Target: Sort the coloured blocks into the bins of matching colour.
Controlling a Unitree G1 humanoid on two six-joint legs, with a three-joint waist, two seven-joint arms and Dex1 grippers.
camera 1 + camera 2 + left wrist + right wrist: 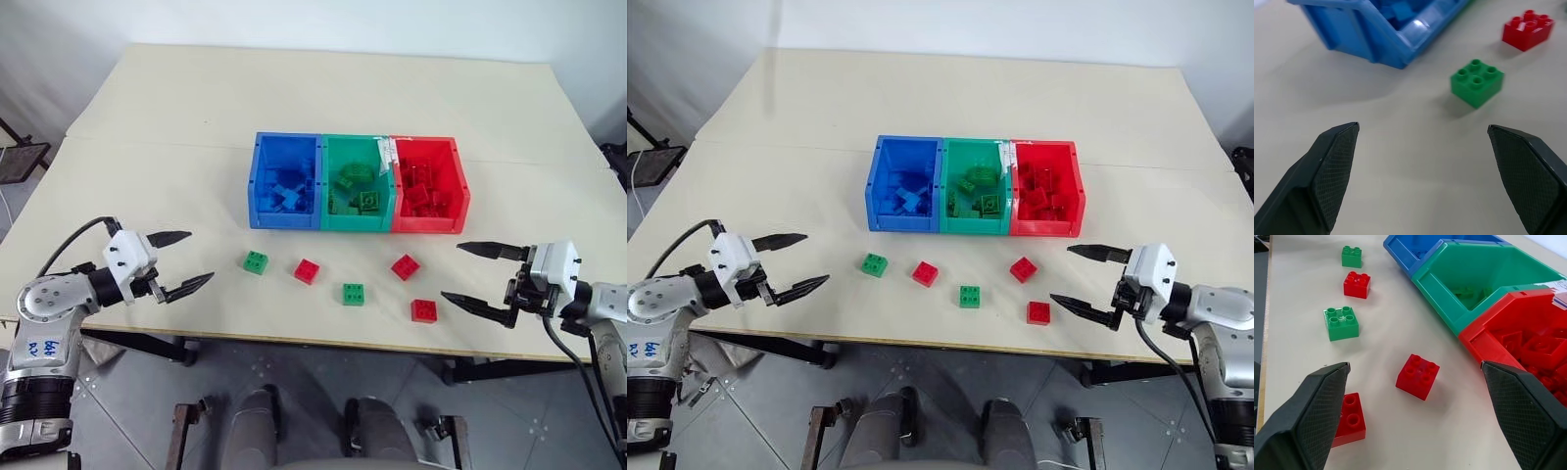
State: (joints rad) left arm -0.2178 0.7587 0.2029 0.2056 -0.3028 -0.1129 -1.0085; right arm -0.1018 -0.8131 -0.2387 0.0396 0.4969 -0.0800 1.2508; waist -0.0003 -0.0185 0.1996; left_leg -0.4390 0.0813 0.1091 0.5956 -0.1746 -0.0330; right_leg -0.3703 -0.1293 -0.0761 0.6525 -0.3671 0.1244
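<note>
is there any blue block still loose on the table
No, the five loose blocks on the table are two green and three red.

Three joined bins, the blue bin (284,181), green bin (357,183) and red bin (429,184), are showing glossy, slightly translucent plastic, light glinting off their walls. Loose red blocks (1418,376) and green blocks (1477,82) are gleaming as smooth moulded plastic. The table (176,127) is appearing matt and pale, possibly laminate. The fingers (1332,169) are wearing matt black, finely cross-hatched pads.
</note>
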